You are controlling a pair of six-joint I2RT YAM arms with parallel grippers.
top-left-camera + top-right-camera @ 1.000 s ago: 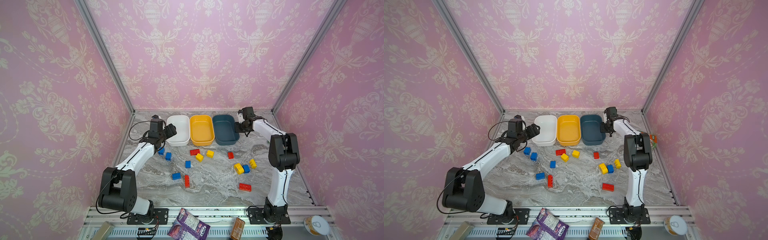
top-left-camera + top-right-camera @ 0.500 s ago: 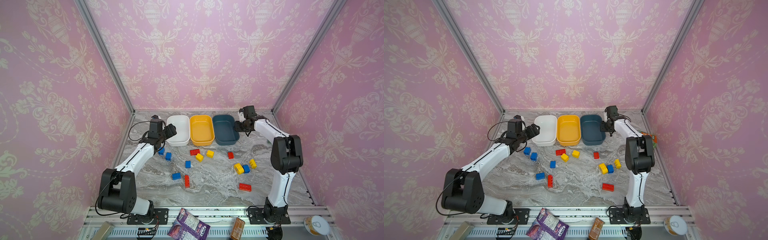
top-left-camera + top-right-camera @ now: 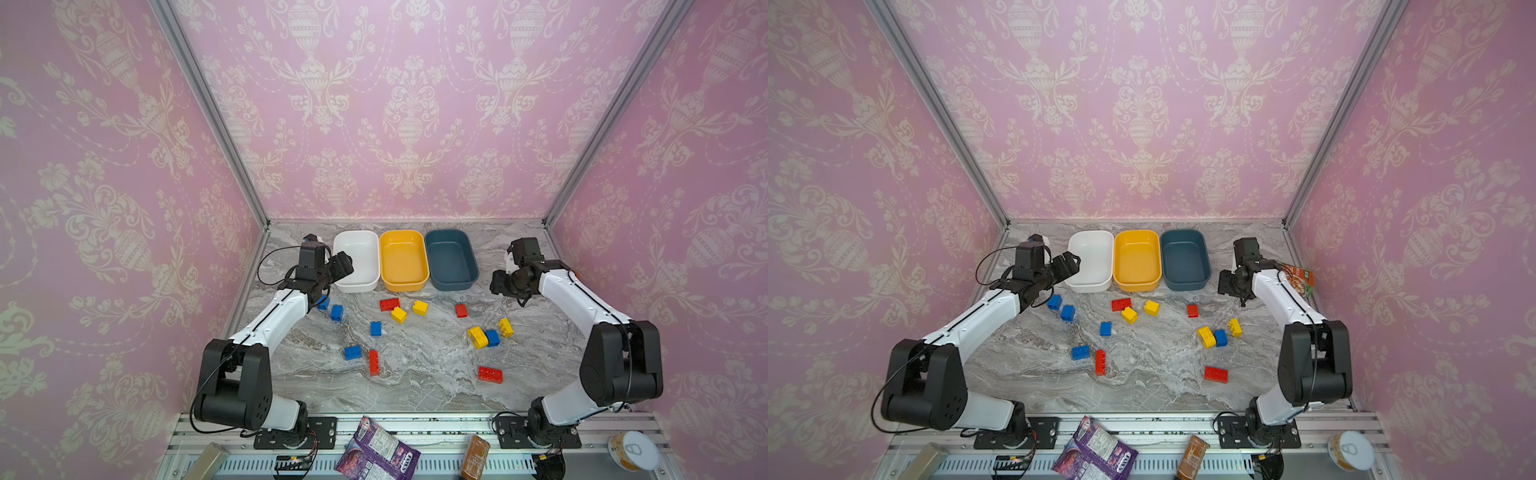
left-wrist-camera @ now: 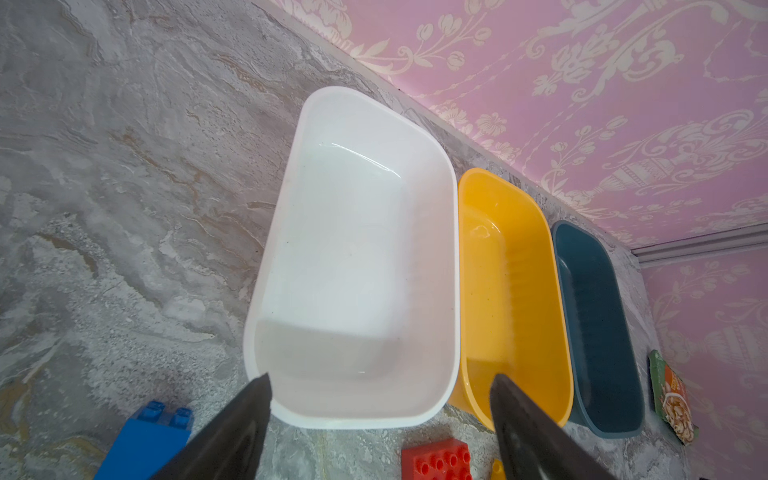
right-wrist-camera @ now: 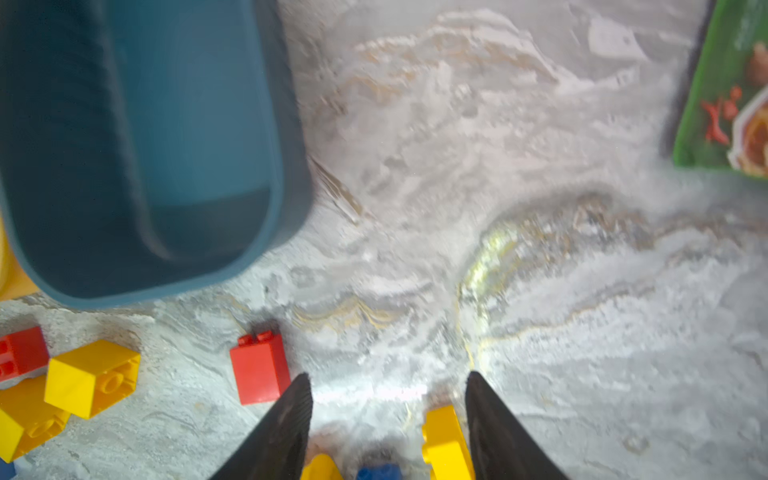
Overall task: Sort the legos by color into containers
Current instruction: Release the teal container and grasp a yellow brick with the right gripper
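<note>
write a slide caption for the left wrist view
Open left pincer facing the empty white tub, yellow tub and teal tub lined up beside it.

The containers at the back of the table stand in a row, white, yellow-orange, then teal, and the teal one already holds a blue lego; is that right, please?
Not quite: the teal container is empty, as both top views and the right wrist view show. The rest holds: the white container, the yellow-orange container, then the teal one, in a row at the back.
</note>
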